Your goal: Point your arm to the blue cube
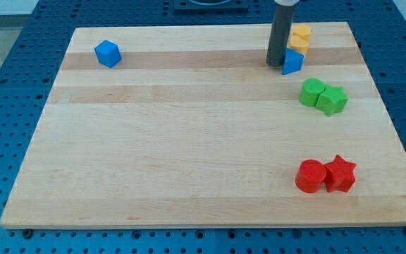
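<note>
The blue cube [108, 53] sits near the board's top left corner. My tip [275, 64] rests on the board near the view's top right, far to the right of the blue cube. It touches or nearly touches the left side of a second blue block [292, 62] with a wedge-like shape. Two yellow blocks [299, 37] stand stacked close together just above that blue block, right of the rod.
A green cylinder [311, 92] and a green star [331, 100] sit together at the right. A red cylinder [310, 176] and a red star [340, 173] sit together at the lower right. The wooden board [189, 141] lies on a blue perforated table.
</note>
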